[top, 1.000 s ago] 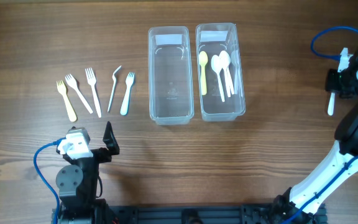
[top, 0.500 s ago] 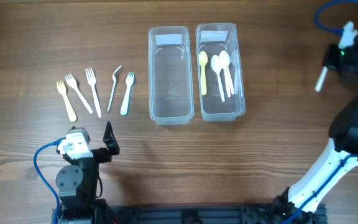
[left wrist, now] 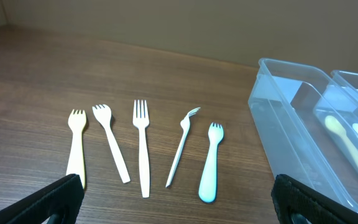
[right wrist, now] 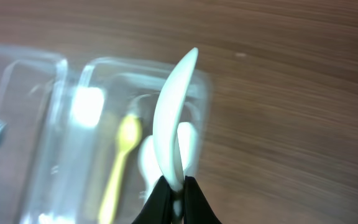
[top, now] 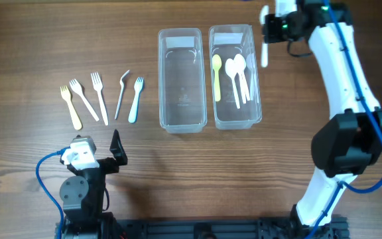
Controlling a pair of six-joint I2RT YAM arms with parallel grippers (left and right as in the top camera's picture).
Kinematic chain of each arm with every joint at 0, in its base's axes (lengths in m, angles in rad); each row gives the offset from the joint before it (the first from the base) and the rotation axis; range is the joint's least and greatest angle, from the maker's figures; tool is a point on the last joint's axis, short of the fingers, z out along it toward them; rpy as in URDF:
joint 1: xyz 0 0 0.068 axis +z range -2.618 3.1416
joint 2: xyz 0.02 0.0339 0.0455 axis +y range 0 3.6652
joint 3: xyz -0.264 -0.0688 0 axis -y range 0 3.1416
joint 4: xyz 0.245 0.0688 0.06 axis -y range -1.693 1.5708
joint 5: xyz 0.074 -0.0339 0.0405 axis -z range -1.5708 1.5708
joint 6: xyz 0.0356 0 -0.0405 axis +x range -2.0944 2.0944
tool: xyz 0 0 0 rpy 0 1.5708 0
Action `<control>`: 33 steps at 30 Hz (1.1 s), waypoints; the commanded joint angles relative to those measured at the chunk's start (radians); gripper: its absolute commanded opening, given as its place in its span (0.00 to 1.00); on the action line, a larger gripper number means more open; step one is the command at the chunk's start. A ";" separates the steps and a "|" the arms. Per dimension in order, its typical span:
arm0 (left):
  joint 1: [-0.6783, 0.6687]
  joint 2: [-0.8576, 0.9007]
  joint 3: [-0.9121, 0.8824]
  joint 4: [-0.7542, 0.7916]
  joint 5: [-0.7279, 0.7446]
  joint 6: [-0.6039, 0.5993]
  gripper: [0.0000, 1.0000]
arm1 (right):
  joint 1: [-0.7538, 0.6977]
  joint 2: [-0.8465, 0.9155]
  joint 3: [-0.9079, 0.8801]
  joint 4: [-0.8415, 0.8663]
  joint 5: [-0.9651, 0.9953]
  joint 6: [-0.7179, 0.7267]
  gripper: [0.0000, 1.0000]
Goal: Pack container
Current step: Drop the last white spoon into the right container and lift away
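Two clear containers stand side by side: the left one [top: 180, 79] is empty, the right one [top: 235, 76] holds a yellow spoon [top: 217, 76] and white spoons [top: 237, 76]. Several forks [top: 101, 97] lie in a row left of them, also in the left wrist view [left wrist: 142, 146]. My right gripper [top: 270, 26] is shut on a white spoon [top: 264, 54], edge-on in the right wrist view [right wrist: 174, 121], held above the right container's far right corner. My left gripper [top: 115, 149] is open, raised over the table's front, short of the forks.
The right arm [top: 340, 73] reaches from the front right up across the table's right side. A blue cable [top: 45, 172] loops beside the left arm's base. The containers' near ends lie at mid-table.
My right gripper has swung from the far right edge leftward and toward the back, carrying the white spoon to the right container. The left arm has not moved.
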 commanded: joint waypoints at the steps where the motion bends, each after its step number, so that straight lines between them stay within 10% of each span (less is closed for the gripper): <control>1: -0.006 -0.008 -0.006 0.003 0.011 0.018 1.00 | 0.069 -0.021 0.012 -0.006 -0.008 0.021 0.04; 10: -0.006 -0.008 -0.006 0.003 0.011 0.018 1.00 | 0.141 -0.019 -0.090 0.054 0.051 0.073 0.06; 15: -0.006 -0.008 -0.006 0.003 0.011 0.018 1.00 | 0.141 -0.019 -0.118 0.063 0.050 0.072 0.53; 22: -0.006 -0.008 -0.006 0.003 0.011 0.019 1.00 | 0.116 -0.066 -0.045 0.080 0.080 0.071 0.58; 30: -0.006 -0.008 -0.006 0.003 0.011 0.019 1.00 | -0.024 -0.143 -0.026 -0.011 0.528 0.069 1.00; 33: -0.006 -0.008 -0.006 0.003 0.011 0.018 1.00 | -0.088 -0.140 -0.027 -0.052 0.547 0.052 1.00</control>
